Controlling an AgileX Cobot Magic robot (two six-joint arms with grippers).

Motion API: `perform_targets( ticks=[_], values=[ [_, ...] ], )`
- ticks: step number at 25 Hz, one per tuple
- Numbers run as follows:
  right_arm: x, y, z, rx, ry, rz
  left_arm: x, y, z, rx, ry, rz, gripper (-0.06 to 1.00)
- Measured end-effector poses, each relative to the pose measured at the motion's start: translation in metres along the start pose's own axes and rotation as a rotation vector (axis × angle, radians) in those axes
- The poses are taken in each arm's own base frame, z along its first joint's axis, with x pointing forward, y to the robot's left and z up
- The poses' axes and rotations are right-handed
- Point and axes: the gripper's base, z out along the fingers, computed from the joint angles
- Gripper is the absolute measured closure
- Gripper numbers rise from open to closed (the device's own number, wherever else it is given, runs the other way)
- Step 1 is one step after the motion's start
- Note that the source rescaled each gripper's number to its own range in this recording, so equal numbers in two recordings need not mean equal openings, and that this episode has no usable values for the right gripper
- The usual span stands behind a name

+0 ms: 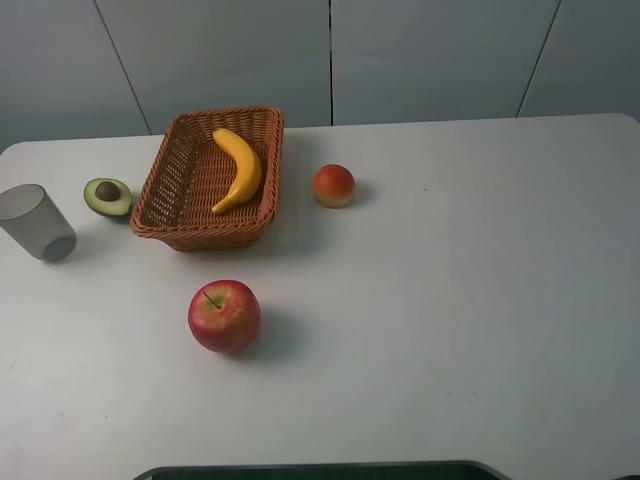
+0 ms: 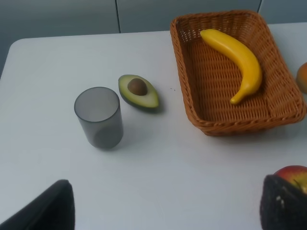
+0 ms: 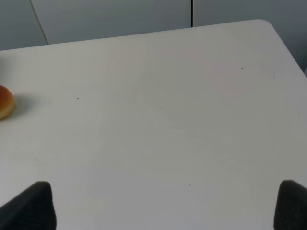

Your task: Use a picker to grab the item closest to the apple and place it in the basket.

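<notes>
A red apple (image 1: pixel 224 316) sits on the white table near the front left; its edge (image 2: pixel 293 174) shows in the left wrist view. A brown wicker basket (image 1: pixel 168 185) (image 2: pixel 192 72) stands behind it with a yellow banana (image 1: pixel 240 168) (image 2: pixel 238 58) lying inside. An orange-red round fruit (image 1: pixel 334 185) (image 3: pixel 5 101) rests just right of the basket. Neither arm shows in the exterior high view. The left gripper (image 2: pixel 165 206) is open, its dark fingertips (image 2: pixel 48 208) wide apart over bare table. The right gripper (image 3: pixel 163 206) is open too, holding nothing.
A halved avocado (image 1: pixel 108 196) (image 2: pixel 138 91) lies left of the basket. A grey translucent cup (image 1: pixel 36 222) (image 2: pixel 98 117) stands at the far left. A grey wall runs behind the table's far edge.
</notes>
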Motion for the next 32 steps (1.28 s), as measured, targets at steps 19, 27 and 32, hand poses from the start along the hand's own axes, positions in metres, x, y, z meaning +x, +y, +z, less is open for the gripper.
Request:
perform_targets(
  ticks=[19,27,32],
  values=[
    [0.0,0.0,0.0,0.0,0.0,0.0,0.059,0.007,0.0,0.001,-0.033,0.035,-0.04],
    [0.0,0.0,0.0,0.0,0.0,0.0,0.07,0.006,0.018,-0.005,0.031,0.05,-0.05],
    [0.0,0.0,0.0,0.0,0.0,0.0,0.071,0.006,0.023,-0.001,0.015,0.054,-0.05]
  ],
)
